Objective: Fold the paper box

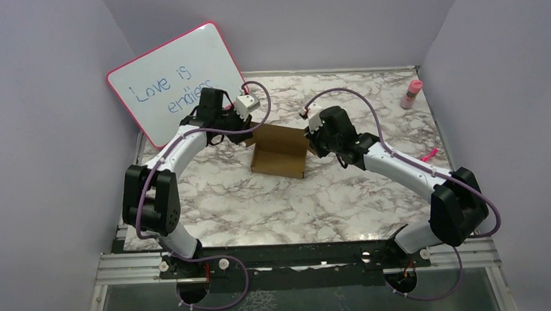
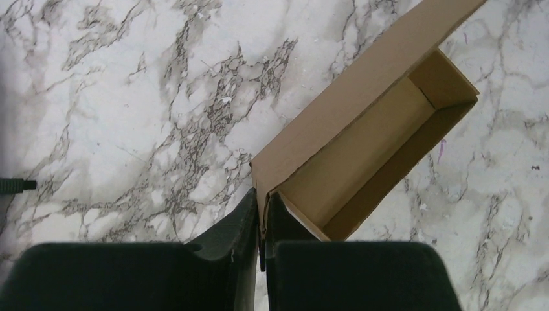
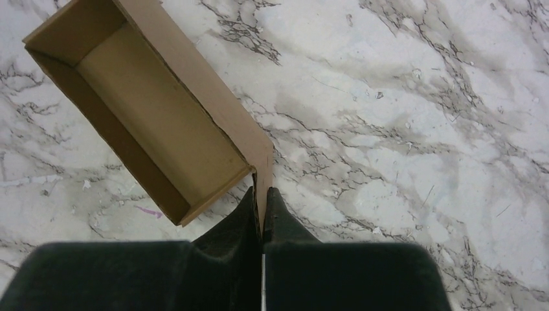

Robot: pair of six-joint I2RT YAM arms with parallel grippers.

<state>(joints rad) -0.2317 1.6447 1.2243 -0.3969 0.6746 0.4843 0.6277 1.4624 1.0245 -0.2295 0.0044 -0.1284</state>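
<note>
The paper box is plain brown cardboard, standing as an open tray on the marble table between the two arms, with a tall back panel raised. My left gripper is shut on the left corner of that panel; in the left wrist view the cardboard edge runs between the fingers of the left gripper, and the paper box stretches away to the upper right. My right gripper is shut on the right corner. In the right wrist view the right gripper pinches the panel of the paper box.
A whiteboard with handwriting leans against the back left wall, close behind the left arm. A pink bottle stands at the back right. A small pink item lies near the right edge.
</note>
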